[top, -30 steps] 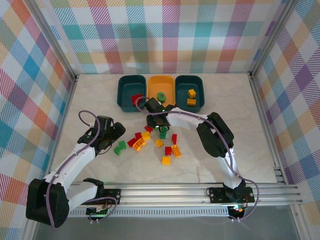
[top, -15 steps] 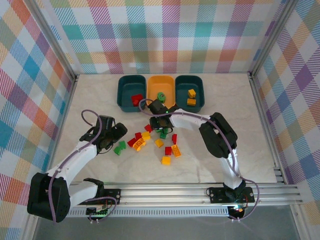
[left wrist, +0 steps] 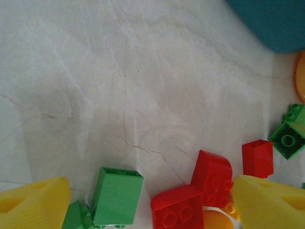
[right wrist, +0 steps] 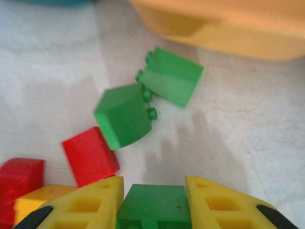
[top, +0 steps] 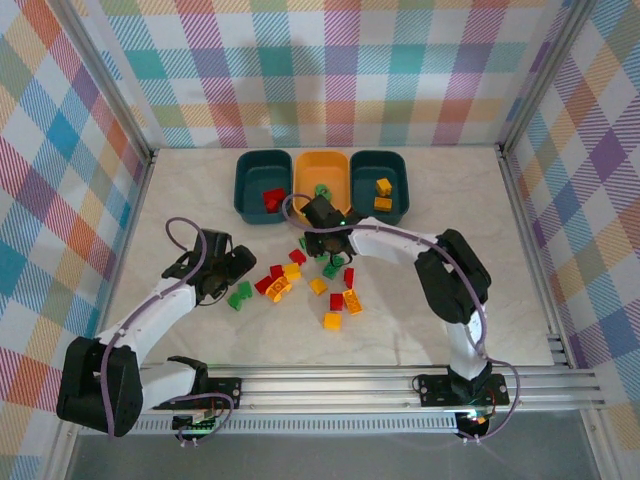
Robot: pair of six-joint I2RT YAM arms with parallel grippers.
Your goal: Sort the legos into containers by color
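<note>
Loose legos [top: 310, 280] in red, green and yellow lie mid-table in front of three containers: a teal bin [top: 250, 185] with a red brick, a yellow-orange bin [top: 322, 170] with a green one, and a teal bin [top: 397, 180] with two yellow ones. My right gripper [top: 326, 252] sits at the pile's far edge. Its yellow fingers [right wrist: 86, 200] are shut on a green lego [right wrist: 153, 207]. Two more green bricks [right wrist: 125, 114] and a red one [right wrist: 90, 155] lie just ahead. My left gripper [left wrist: 150, 200] hangs open over a green brick [left wrist: 116, 195] and red bricks [left wrist: 177, 210].
The yellow-orange bin's wall [right wrist: 228, 24] rises close beyond the right fingers. A corner of the left teal bin [left wrist: 271, 19] stands ahead of the left gripper. Bare marble [top: 480, 260] spreads to the right of the pile and to its left.
My right gripper has closed on a green lego. The left gripper has barely shifted and stays open.
</note>
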